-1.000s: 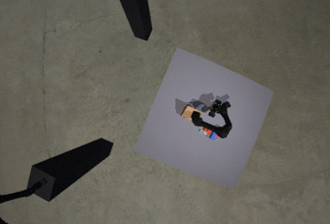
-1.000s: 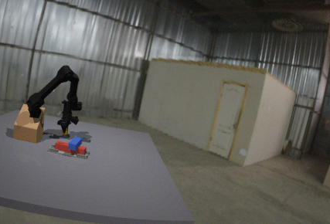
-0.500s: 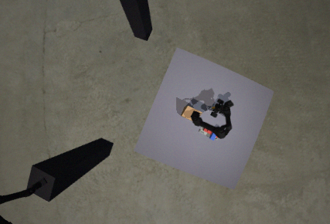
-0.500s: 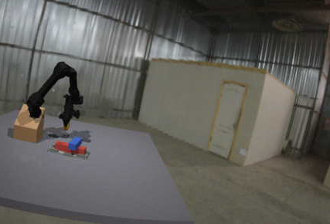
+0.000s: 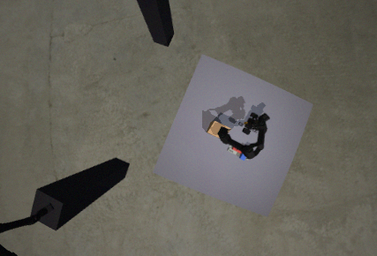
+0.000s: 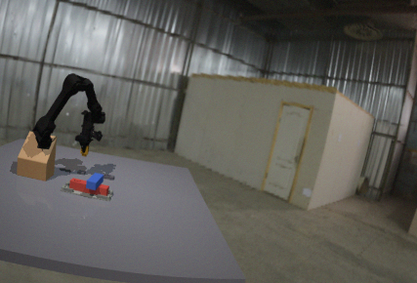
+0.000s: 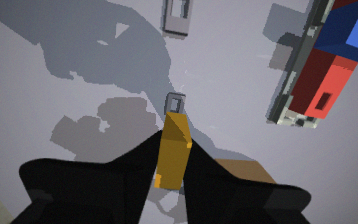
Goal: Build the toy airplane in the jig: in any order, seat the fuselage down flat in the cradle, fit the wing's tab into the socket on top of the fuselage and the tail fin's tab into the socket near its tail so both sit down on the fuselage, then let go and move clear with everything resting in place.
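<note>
Corrugated metal walls rise behind the grey surface. At lower centre of the wrist view, my fingers are nearly closed, gripping the yellow tail fin between them, above the surface. Upper right, the blue wing crosses the red fuselage.

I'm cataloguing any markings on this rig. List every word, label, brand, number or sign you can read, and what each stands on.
None can be read on the arm, the airplane parts or the jig.
A small pale patch on the wall beside the door: too blurred to tell whether it bears any text.
</note>
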